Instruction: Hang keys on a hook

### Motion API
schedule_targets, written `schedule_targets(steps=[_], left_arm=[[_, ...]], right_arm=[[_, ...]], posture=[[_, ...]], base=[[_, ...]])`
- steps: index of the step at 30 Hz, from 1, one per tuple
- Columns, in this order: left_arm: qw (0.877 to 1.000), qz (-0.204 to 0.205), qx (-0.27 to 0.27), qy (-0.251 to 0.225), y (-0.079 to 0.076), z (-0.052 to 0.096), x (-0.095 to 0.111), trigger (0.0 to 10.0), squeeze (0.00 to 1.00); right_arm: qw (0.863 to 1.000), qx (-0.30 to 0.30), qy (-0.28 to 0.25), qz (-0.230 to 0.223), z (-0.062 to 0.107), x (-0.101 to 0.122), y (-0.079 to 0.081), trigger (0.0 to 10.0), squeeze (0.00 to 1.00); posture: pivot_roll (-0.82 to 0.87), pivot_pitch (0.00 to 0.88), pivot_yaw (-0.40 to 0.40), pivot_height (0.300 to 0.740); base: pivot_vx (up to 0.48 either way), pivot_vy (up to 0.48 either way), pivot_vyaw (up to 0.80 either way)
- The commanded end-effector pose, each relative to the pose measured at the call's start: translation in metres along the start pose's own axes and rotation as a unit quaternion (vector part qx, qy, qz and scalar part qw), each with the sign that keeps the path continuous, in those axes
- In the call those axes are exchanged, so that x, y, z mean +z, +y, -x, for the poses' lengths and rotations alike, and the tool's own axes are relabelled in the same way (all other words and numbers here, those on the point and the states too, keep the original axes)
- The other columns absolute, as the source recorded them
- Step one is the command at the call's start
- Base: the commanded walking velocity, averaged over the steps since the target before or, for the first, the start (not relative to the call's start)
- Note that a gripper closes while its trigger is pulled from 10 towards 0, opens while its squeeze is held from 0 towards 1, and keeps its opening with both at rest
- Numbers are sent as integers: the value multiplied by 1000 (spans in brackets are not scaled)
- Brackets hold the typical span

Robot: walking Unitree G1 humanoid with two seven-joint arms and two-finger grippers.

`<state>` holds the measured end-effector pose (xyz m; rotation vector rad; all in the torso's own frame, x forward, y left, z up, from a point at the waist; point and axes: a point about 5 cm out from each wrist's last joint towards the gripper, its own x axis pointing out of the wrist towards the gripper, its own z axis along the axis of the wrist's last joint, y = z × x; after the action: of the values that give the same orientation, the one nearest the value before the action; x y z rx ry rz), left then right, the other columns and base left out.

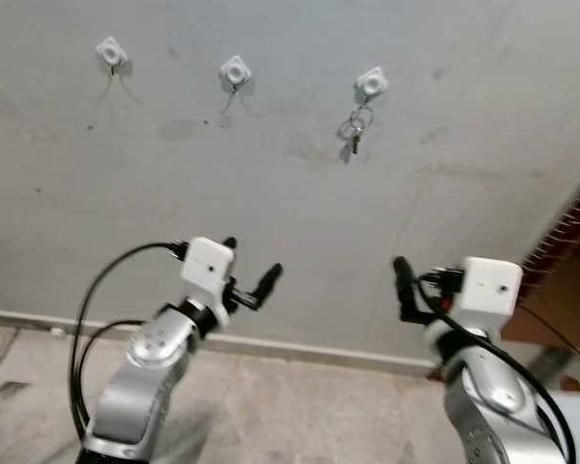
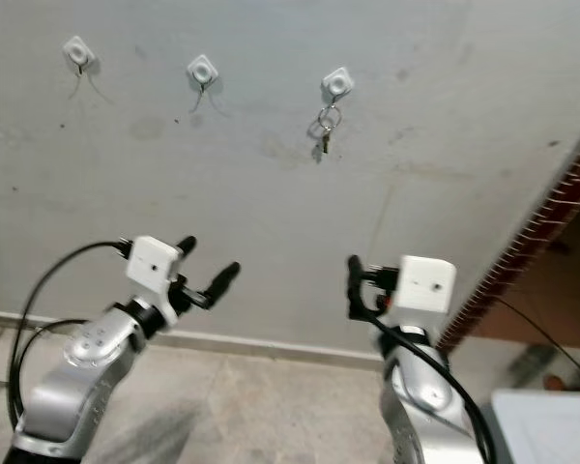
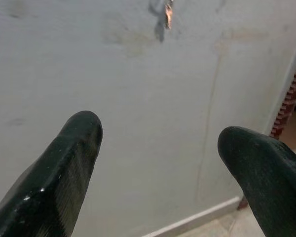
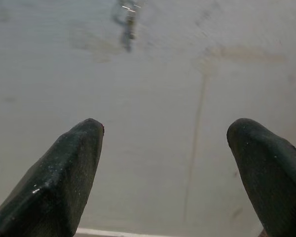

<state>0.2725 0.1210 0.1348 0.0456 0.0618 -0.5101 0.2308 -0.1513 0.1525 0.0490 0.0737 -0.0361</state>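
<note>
Nearest the camera, the left gripper [image 1: 252, 274] is held low before the wall [image 1: 464, 126], its two black fingers spread apart with nothing between them; the right gripper [image 4: 163, 163] is raised to much the same height, and its fingers are likewise parted and empty, as seen in the right wrist view.

Farther off, three white hooks are fixed in a row near the wall's top edge. The keys [image 1: 356, 130] are already hung on the right-hand hook [image 1: 370, 83], dangling straight down by their ring, long axis vertical. The middle hook [image 1: 235, 69] and the left-hand hook [image 1: 110, 48] carry no keys (only thin wires or shadows, hard to tell apart).

The keys lie well above both grippers and between them, somewhat nearer the right one. The task is judged done, so any coming move would be a withdrawal.

The number of keys on the ring cannot be made out, and they are cut off at the edge of the left wrist view.
</note>
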Motion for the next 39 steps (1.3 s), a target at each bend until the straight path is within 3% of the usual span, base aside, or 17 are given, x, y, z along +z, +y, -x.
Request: schedule_targets(steps=[1,9,39], left_arm=[[1000,4,-4,5,-3,-1,-3,10000,0],[1000,2,-8,6,-3,-1,-2,10000,0],[1000,4,-12,9,-5,-4,-5,10000,0]], right_arm=[[1000,-2,-14,13,0,4,-2,10000,0],[999,13,-4,41,2,-4,3,10000,0],[998,-10,-28,54,-3,3,-5,10000,0]], posture=[[44,0,-62,740],[51,0,-61,740],[46,0,-68,740]], base=[[-300,0,0],[-298,0,0],[-290,0,0]])
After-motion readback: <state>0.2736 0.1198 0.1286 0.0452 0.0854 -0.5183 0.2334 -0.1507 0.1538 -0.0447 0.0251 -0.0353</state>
